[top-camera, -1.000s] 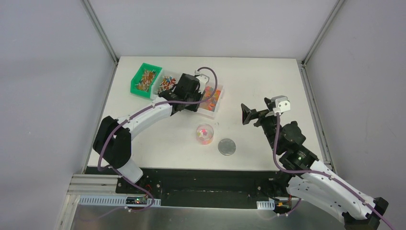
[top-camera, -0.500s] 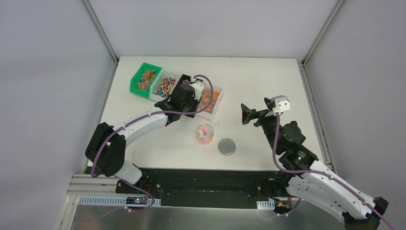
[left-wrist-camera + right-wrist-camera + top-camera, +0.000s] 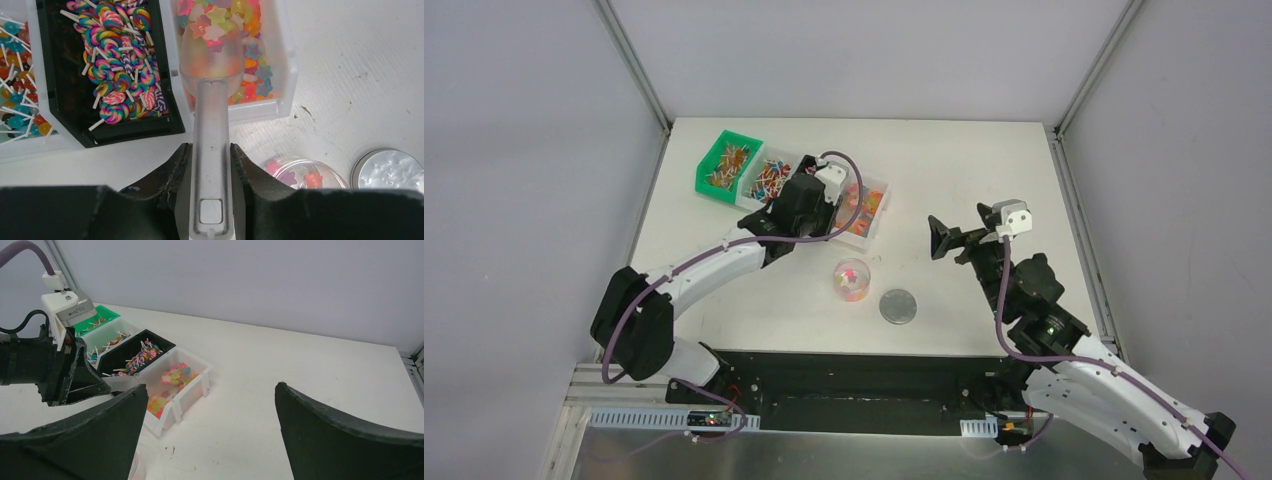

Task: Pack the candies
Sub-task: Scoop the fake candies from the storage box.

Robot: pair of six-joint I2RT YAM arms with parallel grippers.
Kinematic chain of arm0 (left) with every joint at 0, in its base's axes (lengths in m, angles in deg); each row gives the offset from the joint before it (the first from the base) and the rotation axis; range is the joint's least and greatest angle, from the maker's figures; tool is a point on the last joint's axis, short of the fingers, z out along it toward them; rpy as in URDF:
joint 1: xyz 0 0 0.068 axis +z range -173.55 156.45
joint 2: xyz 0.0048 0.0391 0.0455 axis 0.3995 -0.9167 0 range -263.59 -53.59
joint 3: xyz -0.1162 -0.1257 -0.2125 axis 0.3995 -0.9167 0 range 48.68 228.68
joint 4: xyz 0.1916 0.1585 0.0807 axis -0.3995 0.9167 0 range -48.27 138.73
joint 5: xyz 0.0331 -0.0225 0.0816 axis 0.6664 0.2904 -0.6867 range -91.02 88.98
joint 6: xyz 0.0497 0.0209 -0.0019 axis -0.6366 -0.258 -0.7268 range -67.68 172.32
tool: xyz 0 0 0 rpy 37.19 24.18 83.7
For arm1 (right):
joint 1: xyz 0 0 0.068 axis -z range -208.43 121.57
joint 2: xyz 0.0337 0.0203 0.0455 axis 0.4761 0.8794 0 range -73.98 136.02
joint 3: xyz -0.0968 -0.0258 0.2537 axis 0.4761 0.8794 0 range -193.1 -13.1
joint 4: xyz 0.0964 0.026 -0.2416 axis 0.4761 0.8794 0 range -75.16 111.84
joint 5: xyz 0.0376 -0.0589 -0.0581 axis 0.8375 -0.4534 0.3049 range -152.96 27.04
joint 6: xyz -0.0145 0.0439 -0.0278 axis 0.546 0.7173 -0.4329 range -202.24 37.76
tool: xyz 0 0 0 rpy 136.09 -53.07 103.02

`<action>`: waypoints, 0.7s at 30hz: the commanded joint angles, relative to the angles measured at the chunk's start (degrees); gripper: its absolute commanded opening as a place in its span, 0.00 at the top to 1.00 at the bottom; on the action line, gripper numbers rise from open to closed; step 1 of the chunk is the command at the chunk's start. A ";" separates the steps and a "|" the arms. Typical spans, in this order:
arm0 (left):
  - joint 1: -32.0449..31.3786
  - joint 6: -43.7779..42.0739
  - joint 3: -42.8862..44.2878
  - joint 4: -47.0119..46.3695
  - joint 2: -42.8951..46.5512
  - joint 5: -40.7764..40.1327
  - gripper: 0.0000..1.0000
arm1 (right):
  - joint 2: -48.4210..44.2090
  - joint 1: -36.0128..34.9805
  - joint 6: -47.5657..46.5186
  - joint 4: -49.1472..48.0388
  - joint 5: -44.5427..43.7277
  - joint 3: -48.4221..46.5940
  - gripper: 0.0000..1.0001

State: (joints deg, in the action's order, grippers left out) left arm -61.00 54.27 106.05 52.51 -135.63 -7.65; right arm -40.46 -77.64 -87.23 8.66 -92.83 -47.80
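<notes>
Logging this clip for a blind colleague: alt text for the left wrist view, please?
Left gripper clamps a clear scoop whose bowl, holding star candies, is over a white bin of them. A black bin of lollipops sits left; a jar and lid lie lower right.

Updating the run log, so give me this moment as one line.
left hand: shut on scoop | scoop: bowl over white bin of star candies | jar: few candies, lid off beside it | right hand: open, empty

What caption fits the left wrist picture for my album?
Left pincer holds a clear scoop over the white bin of star candies, next to swirly lollipops.
</notes>
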 commanded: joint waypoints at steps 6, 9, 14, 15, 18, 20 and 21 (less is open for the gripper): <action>0.26 -0.77 -1.65 -5.58 4.61 -1.86 1.00 | -1.32 0.26 -0.70 -2.40 -1.32 0.02 0.00; 0.27 -0.66 -1.88 -5.51 5.39 -1.74 1.00 | -1.52 0.24 -0.72 -2.38 -1.26 -0.02 0.00; 0.20 -0.84 -2.54 -5.33 6.59 -1.61 1.00 | -1.95 0.26 -0.46 -2.35 -1.24 0.31 0.00; 0.20 -0.96 -2.74 -5.40 6.93 -1.49 1.00 | -2.03 0.21 -0.41 -2.35 -1.32 0.33 0.00; 0.27 -2.04 -3.40 -5.76 7.86 -0.24 1.00 | -2.24 0.21 -0.31 -2.18 -1.30 0.29 0.00; 0.25 -3.23 -3.74 -5.77 8.37 0.67 1.00 | -2.40 0.26 -0.31 -2.09 -1.40 0.34 0.00; 0.23 -3.59 -3.98 -5.88 8.71 1.09 1.00 | -2.48 0.23 -0.35 -2.00 -1.37 0.33 0.00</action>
State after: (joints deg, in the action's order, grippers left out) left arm -60.95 53.16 102.90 50.04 -129.86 -8.16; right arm -42.08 -77.64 -87.26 8.58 -93.60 -47.23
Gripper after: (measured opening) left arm 0.284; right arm 0.996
